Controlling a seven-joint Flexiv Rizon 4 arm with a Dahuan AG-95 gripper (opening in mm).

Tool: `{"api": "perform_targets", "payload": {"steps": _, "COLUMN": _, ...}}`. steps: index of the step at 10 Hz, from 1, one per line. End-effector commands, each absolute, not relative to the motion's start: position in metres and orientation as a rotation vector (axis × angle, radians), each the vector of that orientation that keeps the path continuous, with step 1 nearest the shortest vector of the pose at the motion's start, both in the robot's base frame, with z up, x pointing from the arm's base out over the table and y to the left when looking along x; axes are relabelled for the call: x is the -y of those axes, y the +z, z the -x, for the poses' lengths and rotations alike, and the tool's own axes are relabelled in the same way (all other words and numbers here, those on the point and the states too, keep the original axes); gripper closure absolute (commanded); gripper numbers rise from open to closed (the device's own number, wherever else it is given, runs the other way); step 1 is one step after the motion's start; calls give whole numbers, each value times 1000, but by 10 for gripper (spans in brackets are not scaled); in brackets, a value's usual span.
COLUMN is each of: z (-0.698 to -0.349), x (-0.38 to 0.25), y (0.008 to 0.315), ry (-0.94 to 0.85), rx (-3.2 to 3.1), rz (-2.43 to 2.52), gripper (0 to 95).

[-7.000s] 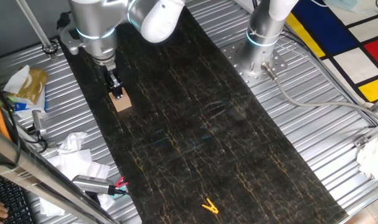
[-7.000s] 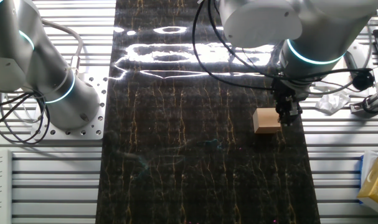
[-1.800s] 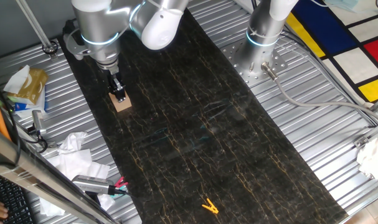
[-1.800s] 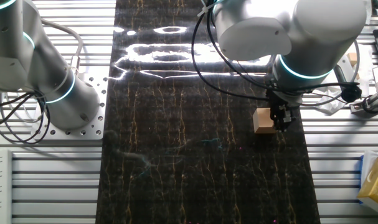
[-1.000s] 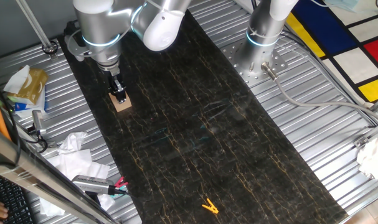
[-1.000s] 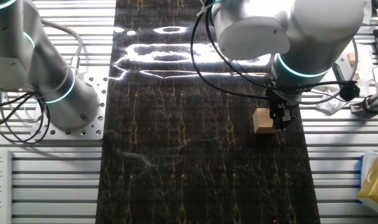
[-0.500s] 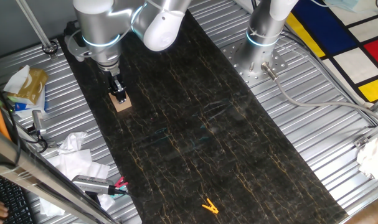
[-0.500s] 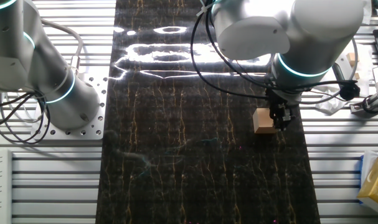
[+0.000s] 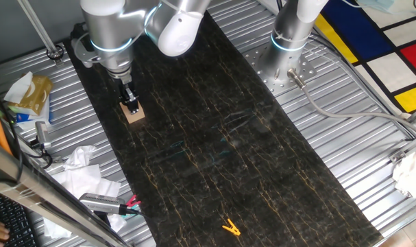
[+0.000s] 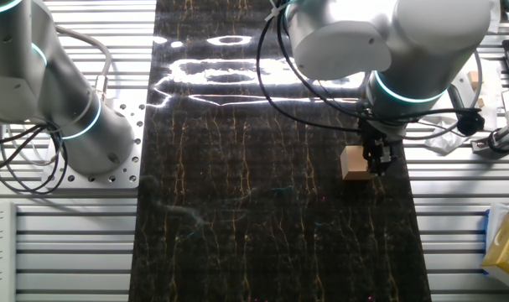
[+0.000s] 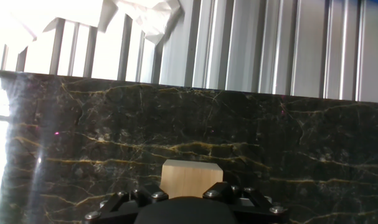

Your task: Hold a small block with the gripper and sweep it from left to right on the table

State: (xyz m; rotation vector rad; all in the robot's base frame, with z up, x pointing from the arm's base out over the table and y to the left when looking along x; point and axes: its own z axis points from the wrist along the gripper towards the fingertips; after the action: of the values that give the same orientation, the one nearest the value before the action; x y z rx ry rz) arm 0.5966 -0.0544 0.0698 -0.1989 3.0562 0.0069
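Jaws of the gripper (image 9: pixel 131 105) clamp the small block (image 9: pixel 133 114) on the table (image 9: pixel 214 137).

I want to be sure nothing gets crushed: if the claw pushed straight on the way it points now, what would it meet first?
The claw points down at the small block, which sits right at its tip on the table. It would press the block first. Whether the fingers already grip it is unclear.
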Motion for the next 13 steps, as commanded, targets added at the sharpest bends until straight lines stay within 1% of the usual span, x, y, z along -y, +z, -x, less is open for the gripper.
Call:
{"api": "perform_targets", "payload": {"steps": 1, "z": -597, "x": 55, "y": 70, "ry": 1, "rx": -3056, "rz": 198, "gripper": 380}}
{"api": "perform_targets", "payload": {"steps": 8, "z": -597, "x": 55, "y": 70, "ry": 18, "rx": -3050, "rz": 188, "gripper": 380}}
{"api": "perform_targets", "payload": {"steps": 9, "z": -597, "x": 55, "y": 70, "ry": 16, "rx": -3056, "rz": 185, "gripper": 570}}
{"api": "perform_targets", "payload": {"steps": 10, "z": -597, "x": 55, "y": 70, "ry": 15, "rx": -3055, "rz": 189, "gripper": 380}}
{"api": "perform_targets", "payload": {"steps": 13, "z": -597, "x": 55, "y": 70, "ry": 12, "rx": -3049, "rz": 221, "gripper": 380}}
